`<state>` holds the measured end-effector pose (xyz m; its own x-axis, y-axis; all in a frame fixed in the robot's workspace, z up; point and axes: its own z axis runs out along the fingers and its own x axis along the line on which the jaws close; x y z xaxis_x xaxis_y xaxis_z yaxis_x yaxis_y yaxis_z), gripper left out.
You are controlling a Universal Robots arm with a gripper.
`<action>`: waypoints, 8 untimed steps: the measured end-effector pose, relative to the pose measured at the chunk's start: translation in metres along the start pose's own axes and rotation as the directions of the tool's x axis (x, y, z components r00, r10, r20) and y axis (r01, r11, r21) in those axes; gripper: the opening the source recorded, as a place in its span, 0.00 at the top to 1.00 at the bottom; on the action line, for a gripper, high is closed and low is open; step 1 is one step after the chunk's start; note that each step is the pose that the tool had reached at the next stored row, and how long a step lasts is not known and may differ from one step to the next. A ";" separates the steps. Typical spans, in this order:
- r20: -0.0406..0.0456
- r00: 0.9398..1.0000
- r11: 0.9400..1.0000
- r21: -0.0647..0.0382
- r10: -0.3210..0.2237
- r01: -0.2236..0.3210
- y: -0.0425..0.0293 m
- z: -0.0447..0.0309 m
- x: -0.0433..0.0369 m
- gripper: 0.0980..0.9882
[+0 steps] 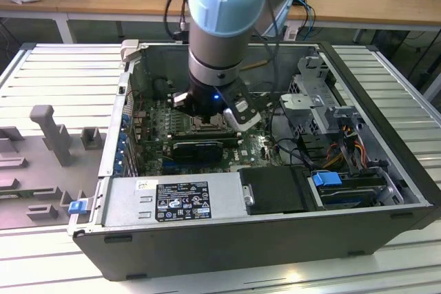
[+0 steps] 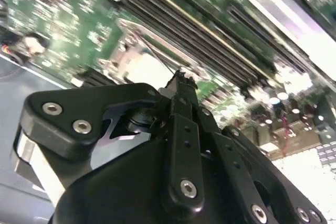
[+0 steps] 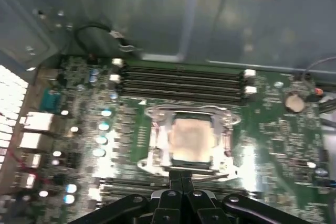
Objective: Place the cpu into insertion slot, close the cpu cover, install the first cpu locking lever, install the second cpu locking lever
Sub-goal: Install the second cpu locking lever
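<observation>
Setting: we see an open grey computer case (image 1: 386, 170) lying on its side on a ribbed metal table (image 1: 55, 74), the green motherboard (image 1: 155, 129) facing up inside it.

Gripper: our black two-fingered gripper (image 3: 181, 178) hangs low over the board on the arm's pale blue wrist (image 1: 224, 5); in both wrist views its fingers (image 2: 181, 90) are pressed together with nothing between them, so we judge it clenched and empty.

Cpu: the small square chip with a pale metal face (image 3: 191, 140) lies flat in the dark-framed square socket (image 3: 157, 153), level with the board.

Cover: the thin silvery frame plate (image 3: 227, 121) lies down around the chip, its window showing the chip's face; we judge the chip placed and the cover closed.

Levers: a thin wire-like metal rod (image 3: 210, 177) runs along the socket edge nearest the fingertips; whether it is latched we cannot tell.

Key relation: the socket lies just ahead of the closed fingertips, and the near edge with its rod runs crosswise to the way the fingers point, almost touching them.

Memory slots: four long black slots (image 3: 181, 80) run parallel beyond the socket's far edge.
</observation>
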<state>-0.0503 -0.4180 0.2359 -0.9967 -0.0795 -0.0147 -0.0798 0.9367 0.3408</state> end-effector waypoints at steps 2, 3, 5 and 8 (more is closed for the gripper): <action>0.000 1.000 1.000 0.000 0.000 0.000 -0.0007 0.0033 0.0057 0.99; 0.000 1.000 1.000 0.000 0.000 0.000 -0.0014 0.0053 0.0065 0.99; 0.000 1.000 1.000 0.000 0.000 0.000 -0.0034 0.0112 0.0076 0.99; 0.000 1.000 1.000 0.000 0.000 0.000 -0.0064 0.0205 0.0130 0.99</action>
<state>-0.0630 -0.4180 0.2143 -0.9967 -0.0797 -0.0148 -0.0800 0.9367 0.3410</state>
